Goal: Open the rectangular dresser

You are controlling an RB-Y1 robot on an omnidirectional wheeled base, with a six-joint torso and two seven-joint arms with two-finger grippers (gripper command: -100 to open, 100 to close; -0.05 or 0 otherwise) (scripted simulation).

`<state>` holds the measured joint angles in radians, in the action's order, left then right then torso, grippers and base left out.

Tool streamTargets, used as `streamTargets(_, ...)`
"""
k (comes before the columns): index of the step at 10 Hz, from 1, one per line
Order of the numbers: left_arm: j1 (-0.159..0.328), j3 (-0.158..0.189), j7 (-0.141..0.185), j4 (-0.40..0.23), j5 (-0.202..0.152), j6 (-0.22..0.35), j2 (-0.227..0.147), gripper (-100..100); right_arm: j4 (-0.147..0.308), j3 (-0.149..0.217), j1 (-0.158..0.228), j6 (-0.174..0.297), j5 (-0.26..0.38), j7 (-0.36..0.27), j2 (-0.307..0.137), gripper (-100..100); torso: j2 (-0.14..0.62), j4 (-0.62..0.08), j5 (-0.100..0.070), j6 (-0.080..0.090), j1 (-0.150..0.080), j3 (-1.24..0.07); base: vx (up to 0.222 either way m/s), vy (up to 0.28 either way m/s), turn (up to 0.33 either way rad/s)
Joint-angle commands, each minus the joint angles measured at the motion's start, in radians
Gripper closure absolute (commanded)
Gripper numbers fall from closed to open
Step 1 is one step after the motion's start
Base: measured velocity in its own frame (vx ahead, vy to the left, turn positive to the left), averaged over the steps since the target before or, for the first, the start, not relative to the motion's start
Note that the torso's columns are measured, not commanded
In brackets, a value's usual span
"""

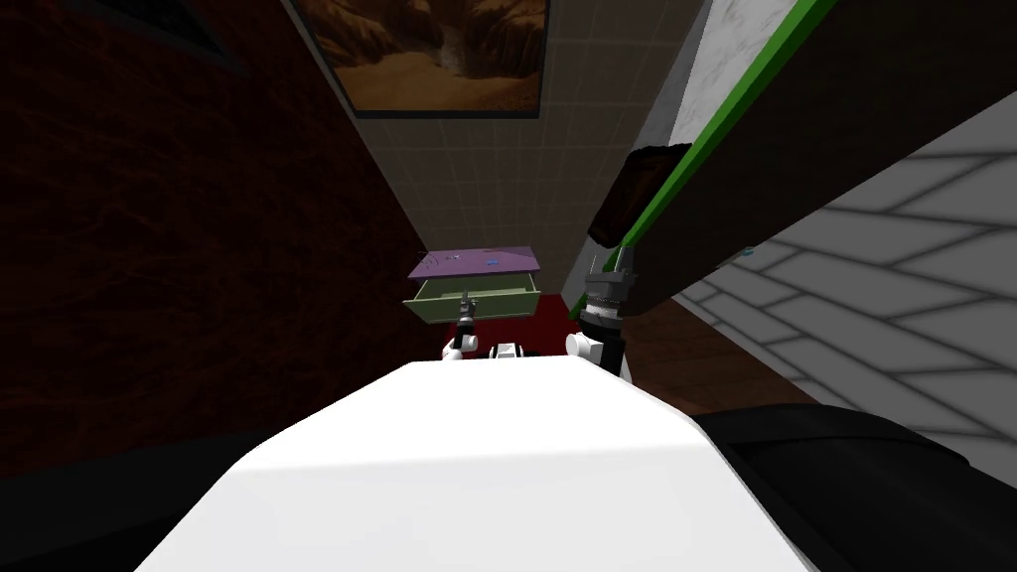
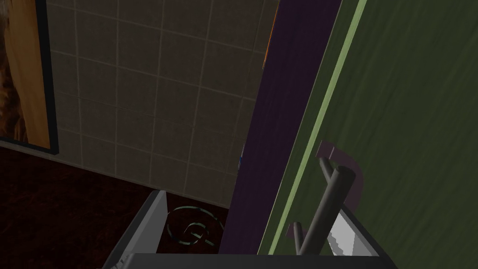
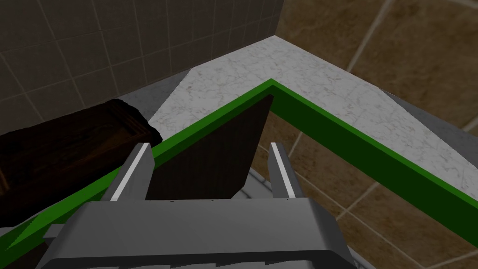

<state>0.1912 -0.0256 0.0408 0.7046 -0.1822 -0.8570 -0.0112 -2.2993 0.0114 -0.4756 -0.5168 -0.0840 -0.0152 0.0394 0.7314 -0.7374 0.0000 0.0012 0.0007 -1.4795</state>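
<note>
My left pincer (image 1: 466, 304) sits at the open green drawer (image 1: 497, 298) of the purple-topped dresser (image 1: 477, 263) straight ahead in the head view. Its wrist view shows the fingers (image 2: 151, 224) apart, with the drawer's dark handle (image 2: 326, 201) between them. In the right wrist view my right pincer (image 3: 211, 147) is likewise spread, close to the green-edged marble tabletop (image 3: 289, 84).

The small rectangular dresser (image 1: 475, 262), purple-topped with a pale green body, stands upright just ahead of the left gripper (image 1: 466, 306), its drawer (image 1: 497, 296) pulled out, its dark bar handle (image 2: 326, 201) between the spread fingers.
</note>
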Motion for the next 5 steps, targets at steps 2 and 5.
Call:
streamTargets(2,0.069,0.046,-0.031,-0.001,-0.031,0.057,0.002,-100,0.0,0.0,0.0,0.0,0.0,0.0,0.0,0,0.01,-0.002,0.0,-0.001,0.0,0.005,-0.117,0.026,-0.121)
streamTargets(5,0.078,0.056,-0.036,-0.008,-0.038,0.075,0.002,0,0.0,0.0,0.0,0.0,0.0,0.0,0.0,0,0.009,-0.004,-0.002,-0.002,-0.003,0.005,-0.046,0.004,-0.043)
